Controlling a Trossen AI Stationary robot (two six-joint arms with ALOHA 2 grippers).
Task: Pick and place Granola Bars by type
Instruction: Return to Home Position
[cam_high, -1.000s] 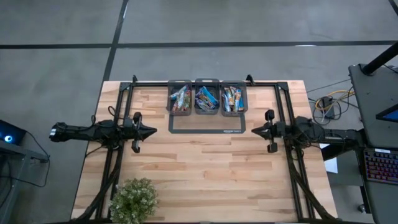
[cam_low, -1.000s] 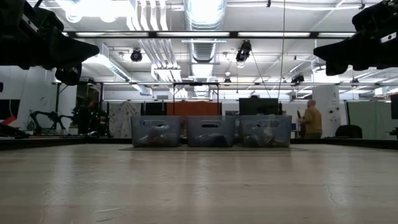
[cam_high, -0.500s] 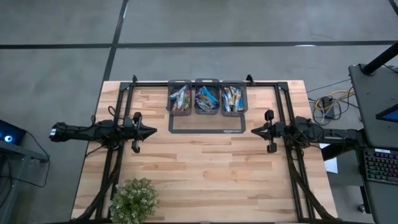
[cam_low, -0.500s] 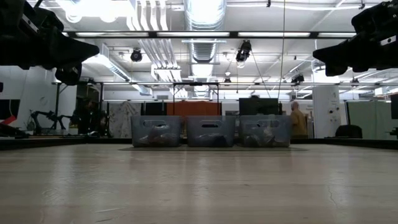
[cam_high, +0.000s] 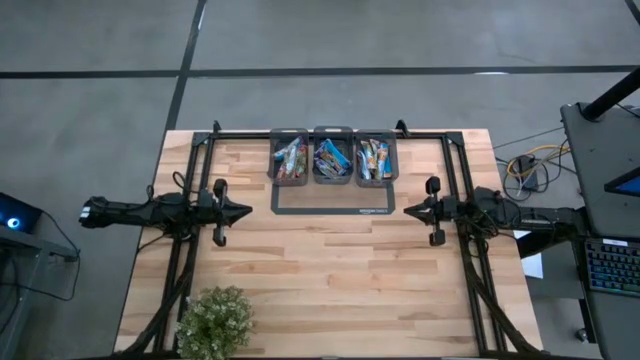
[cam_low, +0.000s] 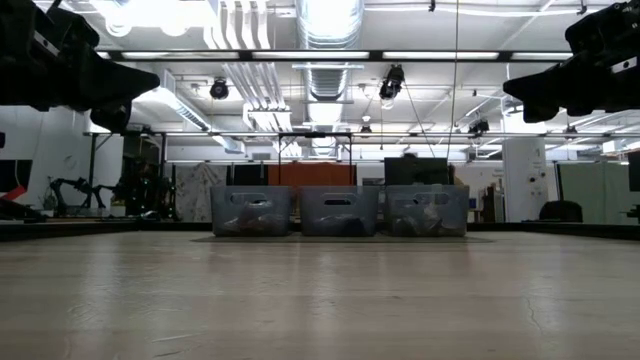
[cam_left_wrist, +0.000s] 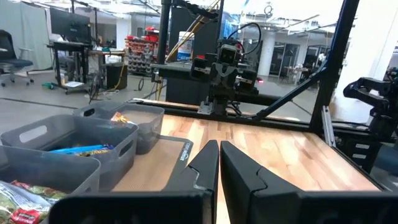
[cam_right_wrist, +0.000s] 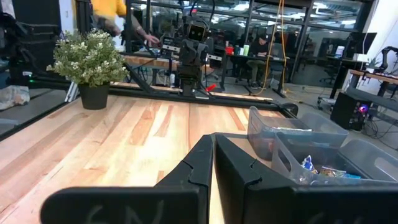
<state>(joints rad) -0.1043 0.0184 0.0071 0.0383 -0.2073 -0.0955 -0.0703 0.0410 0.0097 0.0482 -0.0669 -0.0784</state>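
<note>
The granola bars lie in three grey bins at the table's far edge: multicoloured ones in the left bin (cam_high: 289, 158), blue ones in the middle bin (cam_high: 332, 157), multicoloured ones in the right bin (cam_high: 374, 159). A blue bar (cam_left_wrist: 78, 149) shows in the left wrist view. My left gripper (cam_high: 247, 212) hovers shut above the table's left half, its fingertips (cam_left_wrist: 219, 149) pointing right. My right gripper (cam_high: 406, 210) hovers shut above the right half, pointing left (cam_right_wrist: 213, 142). Neither holds anything.
A dark mat frame (cam_high: 333, 210) lies in front of the bins. A potted leafy plant (cam_high: 214, 322) stands at the near left corner. Black rails (cam_high: 460, 180) run along the table's sides. Bare wood (cam_high: 330, 270) spreads between the arms.
My right gripper has stayed still. A person in the room behind has walked out of the low view. Both grippers stay shut.
</note>
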